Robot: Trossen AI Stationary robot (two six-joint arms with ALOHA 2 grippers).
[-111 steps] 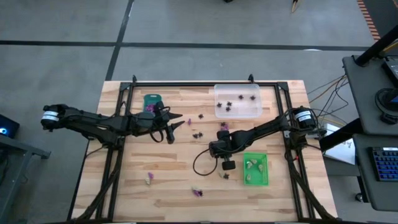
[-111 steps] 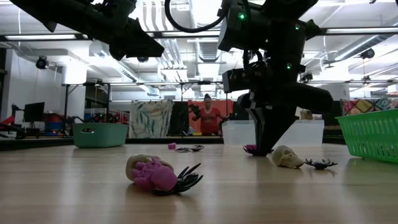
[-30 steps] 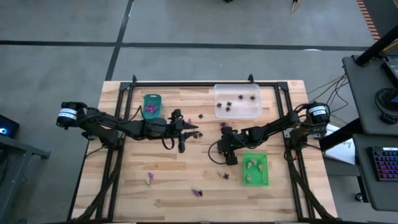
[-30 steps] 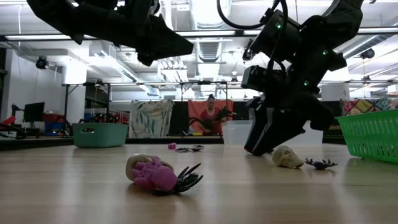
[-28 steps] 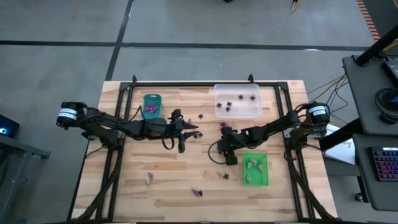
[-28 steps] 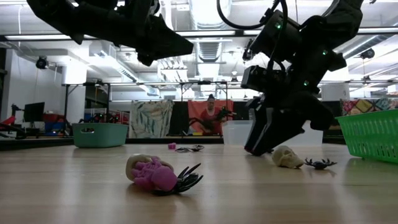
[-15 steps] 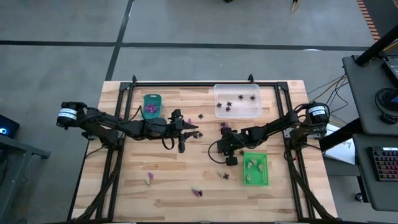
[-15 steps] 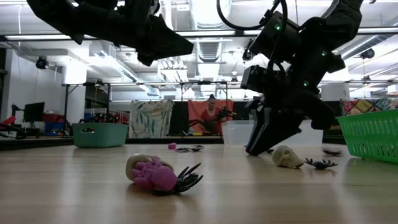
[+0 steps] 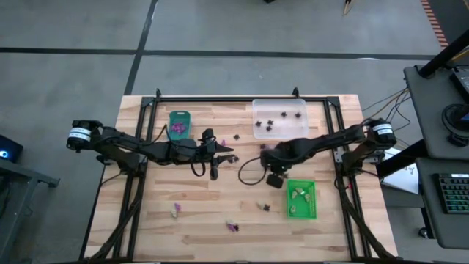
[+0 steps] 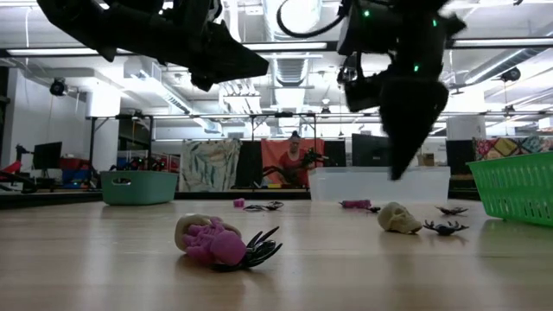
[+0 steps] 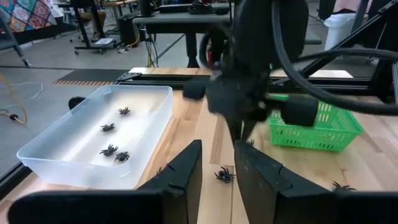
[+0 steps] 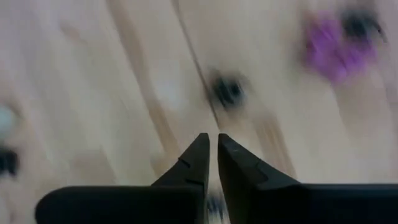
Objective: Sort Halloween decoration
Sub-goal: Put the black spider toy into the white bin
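Partway through, the sort is showing results in all three trays. Black trinkets [image 9: 270, 126] are lying in the clear tray [image 9: 281, 107], purple pieces [image 9: 176, 127] in the teal tray [image 9: 179, 115], and pale pieces [image 9: 299, 195] in the green tray [image 9: 301, 213].

Loose decorations are remaining on the table [image 9: 146, 220]: a purple trinket [image 9: 236, 136] and a black spider [image 9: 232, 158] near the middle, a purple piece [image 9: 264, 148] by the right arm, a black spider [image 9: 266, 207] beside the green tray, and cream and purple pieces [image 9: 175, 210] plus another pair [image 9: 232, 226] near the front edge.

The right gripper [image 12: 211, 147] is hanging above the table centre with its fingers pinched together; nothing is showing between the tips, so it is judged to be empty. The left gripper [image 11: 217, 167] is hovering left of centre with its fingers slightly parted and holding nothing.

By this judgement, several picks are remaining.
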